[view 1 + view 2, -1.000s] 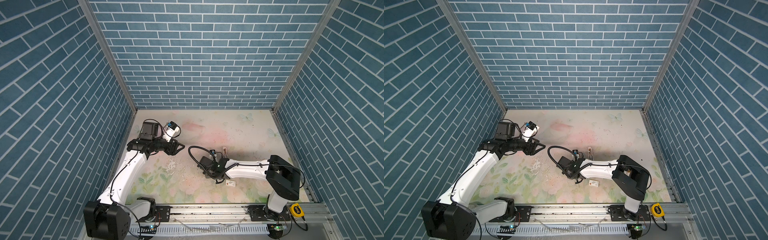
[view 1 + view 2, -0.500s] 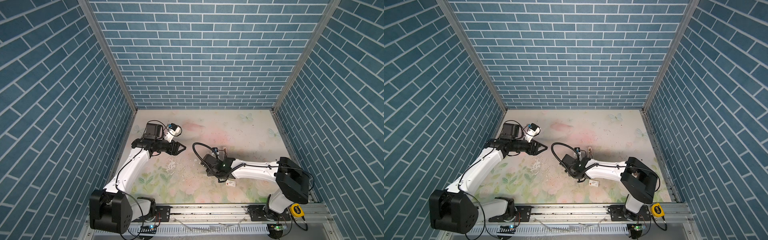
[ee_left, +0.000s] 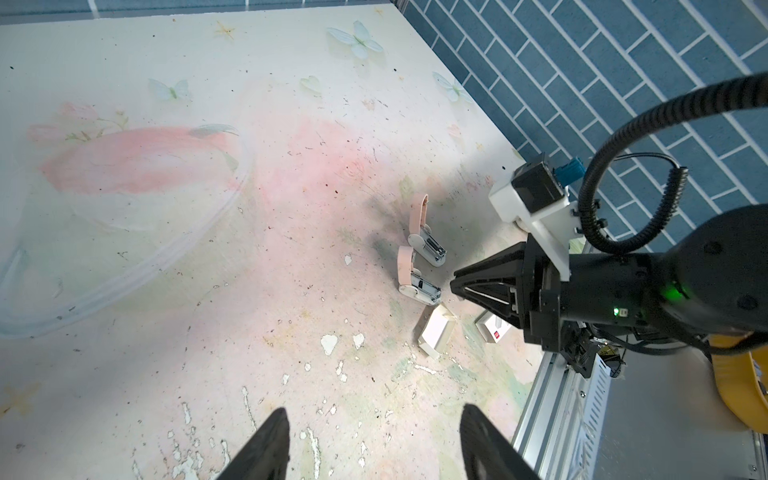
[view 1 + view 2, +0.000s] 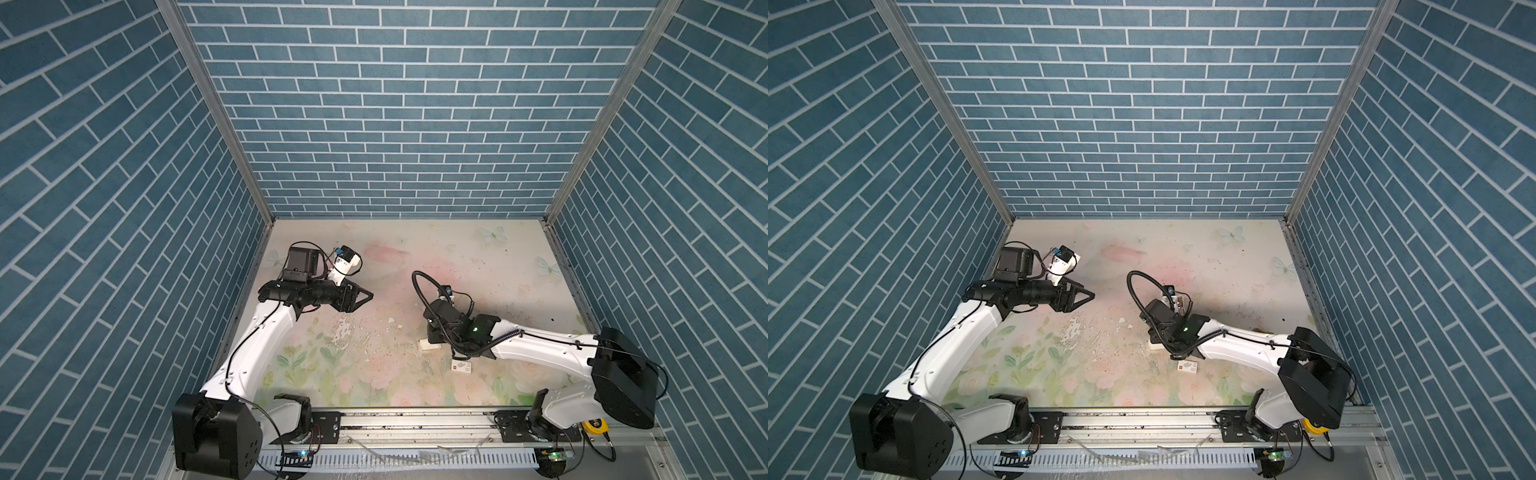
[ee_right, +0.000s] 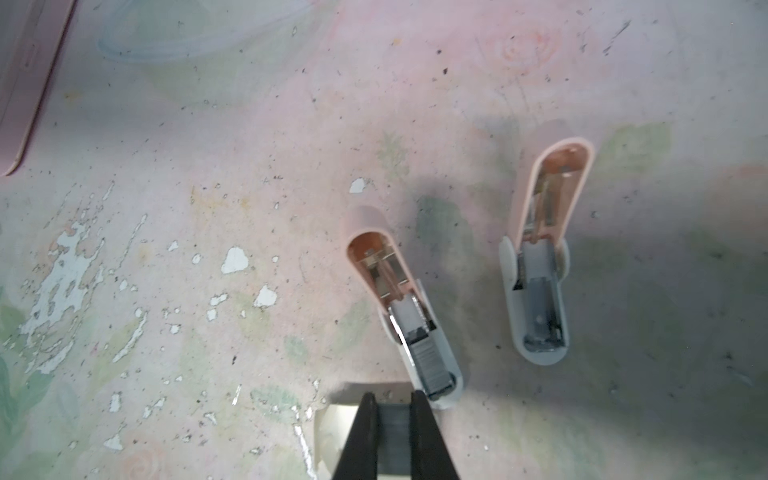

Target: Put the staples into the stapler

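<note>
In the right wrist view my right gripper [image 5: 394,401] is shut on a dark grey strip of staples [image 5: 394,436]. It hangs over the cream-white tray [image 5: 332,432], just short of the nearer stapler [image 5: 419,332]. That stapler lies open, pink lid swung back, grey channel showing. A second open stapler [image 5: 540,299] lies beside it. In the left wrist view both staplers [image 3: 417,286] [image 3: 428,245] and the tray [image 3: 436,332] sit by the right gripper [image 3: 455,286]. My left gripper [image 3: 374,419] is open and empty over bare table, far left of them [image 4: 365,296] [image 4: 1088,296].
A flat white card sleeve with a red square mark [image 4: 462,366] [image 4: 1187,366] [image 3: 494,328] lies near the tray on the front side. The front metal rail [image 4: 415,419] runs along the table edge. A yellow tape measure [image 4: 594,424] sits at the front right. Brick-pattern walls enclose three sides.
My right gripper has risen a little and moved forward, still shut on the strip. The left gripper has hardly moved and stays open.
</note>
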{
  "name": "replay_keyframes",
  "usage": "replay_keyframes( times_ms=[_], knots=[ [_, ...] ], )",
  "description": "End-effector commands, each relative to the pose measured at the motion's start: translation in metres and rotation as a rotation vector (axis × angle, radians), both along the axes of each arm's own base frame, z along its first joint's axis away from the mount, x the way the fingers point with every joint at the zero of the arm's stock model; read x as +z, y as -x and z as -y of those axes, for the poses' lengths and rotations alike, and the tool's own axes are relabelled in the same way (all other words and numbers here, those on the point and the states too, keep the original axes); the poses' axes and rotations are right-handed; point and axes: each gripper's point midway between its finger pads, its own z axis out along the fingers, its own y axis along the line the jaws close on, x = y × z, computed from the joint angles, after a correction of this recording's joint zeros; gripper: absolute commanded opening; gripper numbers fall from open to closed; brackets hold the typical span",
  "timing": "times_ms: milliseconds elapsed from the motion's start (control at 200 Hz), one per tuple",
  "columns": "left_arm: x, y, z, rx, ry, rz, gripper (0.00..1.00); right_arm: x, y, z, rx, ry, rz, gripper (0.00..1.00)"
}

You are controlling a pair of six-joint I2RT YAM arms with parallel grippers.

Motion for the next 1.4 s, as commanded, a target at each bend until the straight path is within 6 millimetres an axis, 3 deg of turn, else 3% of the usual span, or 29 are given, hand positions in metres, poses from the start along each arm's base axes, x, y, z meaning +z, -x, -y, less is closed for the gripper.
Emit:
replay_keyframes(
  times_ms=[0, 220, 470, 975, 1395],
  knots=[
    [0.012, 0.001, 0.0, -0.026, 0.0, 0.039, 0.67, 0.008, -0.008, 0.013, 0.006, -0.009, 0.052, 0.0],
    [0.015, 0.003, -0.003, -0.031, -0.019, 0.061, 0.67, 0.014, -0.017, 0.039, -0.01, -0.012, 0.082, 0.0],
    [0.014, -0.001, -0.004, -0.025, -0.026, 0.063, 0.67, 0.014, -0.025, 0.051, 0.001, -0.007, 0.109, 0.0],
    [0.007, -0.005, -0.01, -0.011, -0.055, 0.067, 0.66, 0.009, -0.036, 0.037, 0.128, -0.017, 0.142, 0.0],
    [-0.001, -0.009, -0.012, -0.001, -0.077, 0.053, 0.66, -0.006, -0.041, 0.045, 0.137, 0.02, 0.151, 0.0]
  ],
)
